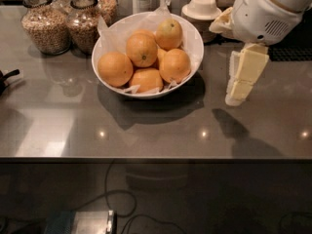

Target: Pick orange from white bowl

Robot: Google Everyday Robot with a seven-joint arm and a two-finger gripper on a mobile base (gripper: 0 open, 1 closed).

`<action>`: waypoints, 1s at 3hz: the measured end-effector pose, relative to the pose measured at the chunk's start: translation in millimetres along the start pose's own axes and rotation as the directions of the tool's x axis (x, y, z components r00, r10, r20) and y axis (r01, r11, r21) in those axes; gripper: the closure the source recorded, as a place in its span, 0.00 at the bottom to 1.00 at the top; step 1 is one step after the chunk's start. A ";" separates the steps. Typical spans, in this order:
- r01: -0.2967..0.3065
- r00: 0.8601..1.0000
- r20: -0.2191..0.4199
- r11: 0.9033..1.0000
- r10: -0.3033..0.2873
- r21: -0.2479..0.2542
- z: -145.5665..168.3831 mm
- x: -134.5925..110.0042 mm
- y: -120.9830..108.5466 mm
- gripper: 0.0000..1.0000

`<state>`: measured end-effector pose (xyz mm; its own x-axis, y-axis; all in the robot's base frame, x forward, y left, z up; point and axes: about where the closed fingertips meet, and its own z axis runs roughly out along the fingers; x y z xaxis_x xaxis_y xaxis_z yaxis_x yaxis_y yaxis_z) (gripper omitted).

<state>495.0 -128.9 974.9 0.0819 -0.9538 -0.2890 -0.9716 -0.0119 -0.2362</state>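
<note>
The white bowl [198, 47], lined with crinkled white paper, stands at the back middle of the grey counter. It holds several oranges: one at the left [115, 68], one on top in the middle [141, 49], one at the right [174, 65] and one at the front [145, 80]. A paler, yellowish fruit [169, 33] lies at the back. My gripper [241, 79], cream-coloured, hangs from the white arm [265, 11] to the right of the bowl. It points down, well above the counter, and holds nothing.
Two glass jars of grain [46, 26] [83, 23] stand left of the bowl at the back. Stacked off-white cups [201, 9] stand behind the bowl to the right. A black object [6, 78] pokes in at the left edge. The counter's front edge [156, 158] runs across, with cables below.
</note>
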 end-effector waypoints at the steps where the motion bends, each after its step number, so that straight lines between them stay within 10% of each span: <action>1: 0.085 0.995 0.048 0.995 -0.083 -0.042 29.8 -33.9 -24.7 0.00; 3: 0.193 0.979 0.075 0.979 -0.188 -0.062 73.1 -81.3 -79.5 0.00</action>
<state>581.8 -28.4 949.3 0.2796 -0.9093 -0.3081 -0.9495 -0.2143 -0.2292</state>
